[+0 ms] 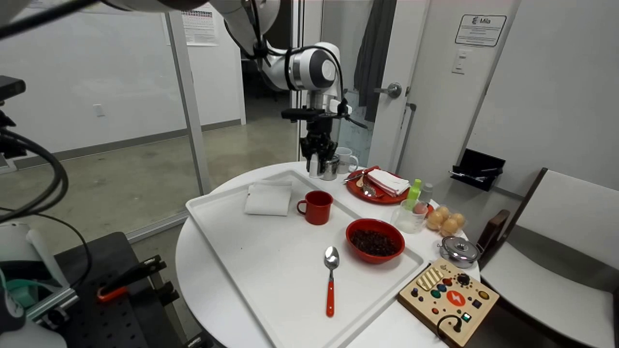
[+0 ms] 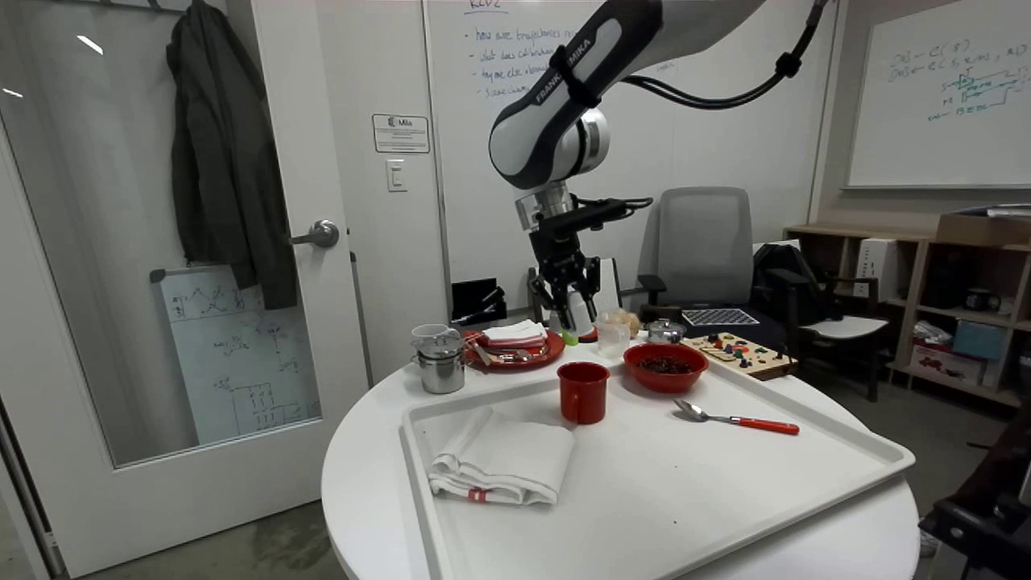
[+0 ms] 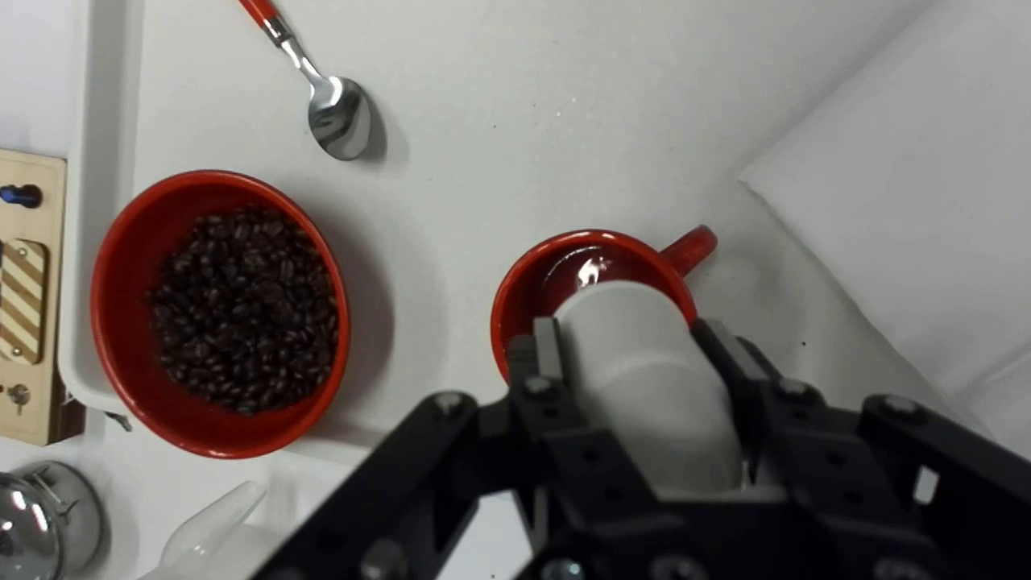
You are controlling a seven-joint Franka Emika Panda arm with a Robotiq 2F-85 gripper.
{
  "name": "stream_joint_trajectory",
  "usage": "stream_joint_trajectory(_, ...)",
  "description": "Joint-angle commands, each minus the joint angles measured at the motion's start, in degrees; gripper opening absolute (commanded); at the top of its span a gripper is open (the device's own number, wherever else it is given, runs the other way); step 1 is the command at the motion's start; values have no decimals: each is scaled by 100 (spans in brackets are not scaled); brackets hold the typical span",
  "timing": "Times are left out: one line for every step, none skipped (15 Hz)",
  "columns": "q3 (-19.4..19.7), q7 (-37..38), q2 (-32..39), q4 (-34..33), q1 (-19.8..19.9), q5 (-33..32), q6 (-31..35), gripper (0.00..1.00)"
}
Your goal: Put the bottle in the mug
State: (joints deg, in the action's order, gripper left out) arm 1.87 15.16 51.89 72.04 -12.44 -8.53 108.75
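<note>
On the white tray [image 1: 271, 261], a red-handled metal spoon [image 1: 331, 286] lies nearest in an exterior view, then a shallow red bowl [image 1: 376, 258] by one corner; toward the far edge of the round white table [image 1: 203, 275], the black gripper [image 3: 632, 342] grasps the whitish cylindrical bottle [image 3: 660, 395] above the glossy red mug [image 1: 318, 212].

The black-and-white arm [image 2: 523, 149] has black cables [image 2: 702, 104] and black fingers [image 3: 576, 439].
</note>
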Motion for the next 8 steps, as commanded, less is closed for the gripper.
stream_joint_trajectory(-43,-88,575,-702,22,30,-212,18)
stream_joint_trajectory(-50,-110,615,-705,43,46,-165,18)
stream_joint_trajectory(-42,-117,630,-665,53,42,-102,18)
stream_joint_trajectory(-29,-109,633,-611,65,37,-28,18)
stream_joint_trajectory(-23,-106,633,-578,87,43,21,18)
stream_joint_trajectory(-23,-115,606,-501,120,55,85,18)
stream_joint_trajectory(-25,-138,606,-465,161,66,126,18)
stream_joint_trajectory(-28,-150,598,-433,193,76,166,18)
